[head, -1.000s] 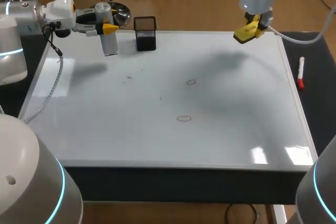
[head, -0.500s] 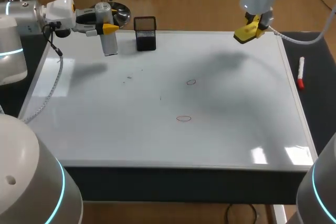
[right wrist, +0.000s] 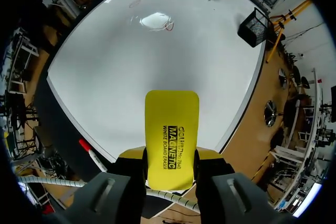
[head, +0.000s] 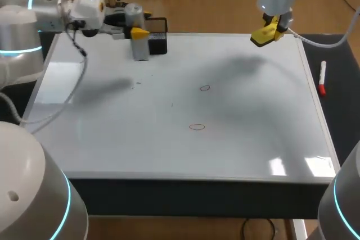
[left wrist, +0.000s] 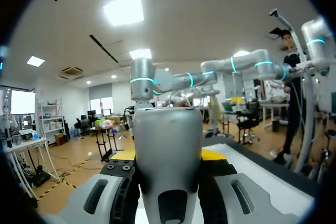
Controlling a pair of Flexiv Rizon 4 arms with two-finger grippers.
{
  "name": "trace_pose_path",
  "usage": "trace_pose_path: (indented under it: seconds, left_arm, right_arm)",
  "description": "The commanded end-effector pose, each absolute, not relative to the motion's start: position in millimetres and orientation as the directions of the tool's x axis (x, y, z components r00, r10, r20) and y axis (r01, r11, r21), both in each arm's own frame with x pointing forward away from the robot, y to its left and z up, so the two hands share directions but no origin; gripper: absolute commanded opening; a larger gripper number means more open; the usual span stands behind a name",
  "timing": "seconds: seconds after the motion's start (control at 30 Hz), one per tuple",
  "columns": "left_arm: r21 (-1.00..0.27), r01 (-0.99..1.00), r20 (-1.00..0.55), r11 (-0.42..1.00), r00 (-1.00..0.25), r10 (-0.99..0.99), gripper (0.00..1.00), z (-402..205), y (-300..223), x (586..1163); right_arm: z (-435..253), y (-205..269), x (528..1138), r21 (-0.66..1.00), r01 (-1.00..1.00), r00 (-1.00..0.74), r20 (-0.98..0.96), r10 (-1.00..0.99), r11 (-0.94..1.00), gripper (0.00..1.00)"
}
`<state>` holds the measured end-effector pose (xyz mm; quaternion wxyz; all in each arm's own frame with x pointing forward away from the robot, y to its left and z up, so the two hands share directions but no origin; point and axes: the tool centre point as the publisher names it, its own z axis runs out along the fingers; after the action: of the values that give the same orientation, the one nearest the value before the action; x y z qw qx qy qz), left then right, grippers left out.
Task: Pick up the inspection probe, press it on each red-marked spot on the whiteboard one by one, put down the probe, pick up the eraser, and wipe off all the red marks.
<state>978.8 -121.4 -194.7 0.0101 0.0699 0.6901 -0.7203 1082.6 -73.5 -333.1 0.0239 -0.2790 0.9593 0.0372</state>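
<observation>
The inspection probe (head: 138,44), a grey cylinder, hangs upright over the whiteboard's (head: 112,133) far left part, with my left gripper (head: 136,32) shut on it. In the left wrist view the probe (left wrist: 168,150) fills the gap between the fingers of my left gripper (left wrist: 168,182). My right gripper (head: 270,31) is shut on the yellow eraser (head: 263,36) above the board's far right corner. From the right wrist the eraser (right wrist: 172,136) sticks out ahead of my right gripper (right wrist: 170,167). Two thin red ovals, one red mark (head: 205,87) and another red mark (head: 197,127), lie mid-board.
A black mesh cup (head: 159,37) stands at the board's far edge, right beside and behind the probe; it also shows from the right wrist as the mesh cup (right wrist: 251,27). A red-capped marker (head: 322,78) lies on the dark table right of the board.
My left arm has carried the probe to the right, from the board's far left corner to just in front of the mesh cup. The right arm and eraser have not moved.
</observation>
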Motion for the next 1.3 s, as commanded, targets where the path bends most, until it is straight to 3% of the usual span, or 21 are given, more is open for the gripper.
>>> trace_pose_path:
  seconds: [0.03, 0.5, 1.3]
  left_arm:
    - [-0.994, 0.097, -0.104, -0.057, -0.985, 0.140, 0.00, -195, -160, 975]
    - [-0.995, 0.067, -0.082, -0.072, -0.972, 0.223, 0.00, -215, -247, 940]
    - [-0.996, 0.064, -0.071, -0.063, -0.992, 0.104, 0.00, -254, -289, 930]
  right_arm:
    - [-332, -74, 1083, 0.057, -0.539, -0.842, -0.063, -0.535, 0.841, 0.00]
    - [-332, -74, 1083, 0.057, -0.539, -0.842, -0.063, -0.535, 0.841, 0.00]
    - [-332, -74, 1083, 0.057, -0.539, -0.842, -0.063, -0.535, 0.841, 0.00]
